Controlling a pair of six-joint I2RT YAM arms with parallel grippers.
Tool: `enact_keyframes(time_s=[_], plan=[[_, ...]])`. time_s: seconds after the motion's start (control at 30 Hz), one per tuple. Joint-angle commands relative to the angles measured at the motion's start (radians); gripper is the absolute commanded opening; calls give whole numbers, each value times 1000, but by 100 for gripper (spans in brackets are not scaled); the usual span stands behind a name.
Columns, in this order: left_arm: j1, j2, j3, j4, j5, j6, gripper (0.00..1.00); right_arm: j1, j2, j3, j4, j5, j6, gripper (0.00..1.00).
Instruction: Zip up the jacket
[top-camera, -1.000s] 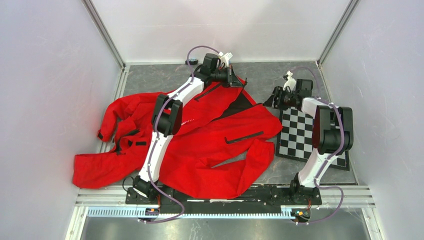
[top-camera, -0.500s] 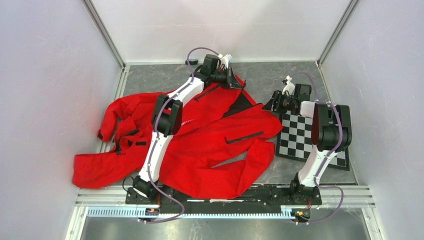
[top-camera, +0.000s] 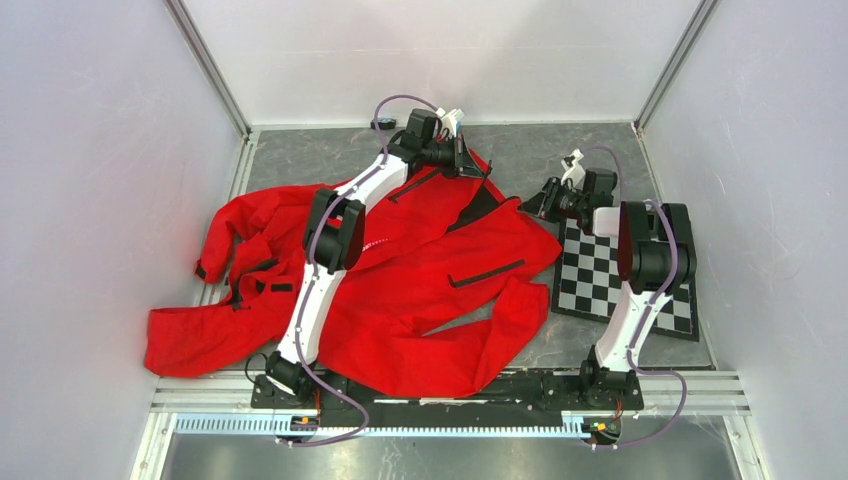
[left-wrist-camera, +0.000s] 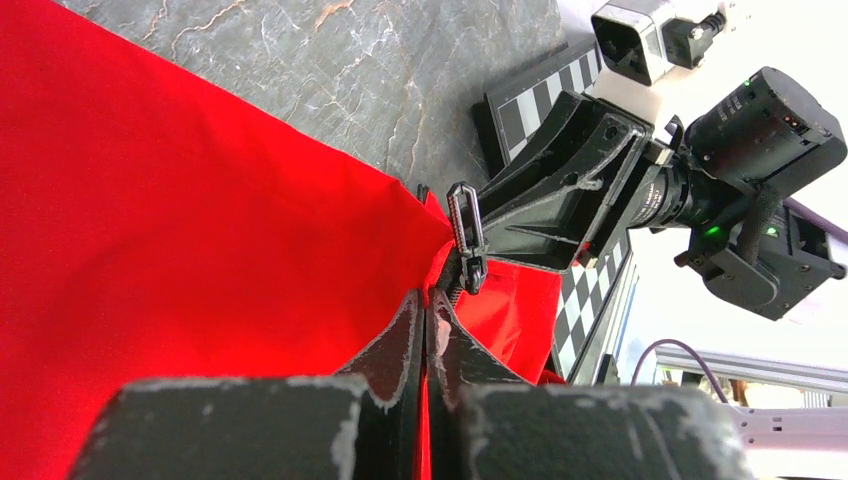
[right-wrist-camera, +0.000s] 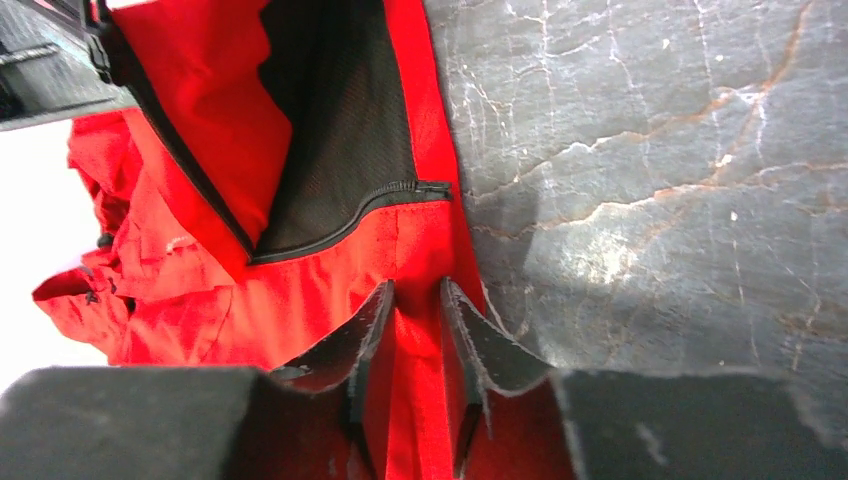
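Note:
The red jacket (top-camera: 420, 290) lies spread open on the grey table, with dark lining (top-camera: 484, 203) showing at the far hem. My left gripper (top-camera: 476, 165) is at the far hem, shut on a red jacket edge (left-wrist-camera: 250, 230). The black zipper slider (left-wrist-camera: 467, 235) hangs just past its fingertips. My right gripper (top-camera: 532, 204) is at the other front panel's corner, jaws narrowly apart and closing on a fold of red fabric (right-wrist-camera: 415, 400). The dark mesh lining (right-wrist-camera: 330, 130) and a zipper end (right-wrist-camera: 432, 187) lie just ahead of it. The right gripper's fingers (left-wrist-camera: 560, 190) show close behind the slider.
A black-and-white checkerboard (top-camera: 600, 275) lies at the right under the right arm and also shows in the left wrist view (left-wrist-camera: 535, 100). A small black object (top-camera: 382, 124) sits at the back wall. White walls enclose the table. Two black pocket strips (top-camera: 488, 273) lie on the jacket.
My right gripper has moved left and slightly away with the jacket corner, narrowing the strip of dark lining between the two front edges. The left arm has not moved.

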Motion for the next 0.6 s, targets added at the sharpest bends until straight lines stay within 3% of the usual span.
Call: enact_keyframes(time_s=[0.0, 0.2, 0.33, 0.57], plan=[[-5, -44, 5, -30, -10, 21, 2, 5, 19, -30, 203, -66, 131, 22], [-6, -56, -1, -40, -14, 40, 2, 13, 17, -29, 233, -64, 158, 23], [-5, -64, -13, -53, -15, 53, 2, 40, 7, -29, 208, -35, 140, 17], [-5, -67, -18, -65, -24, 65, 2, 55, 13, -17, 195, 41, 131, 16]])
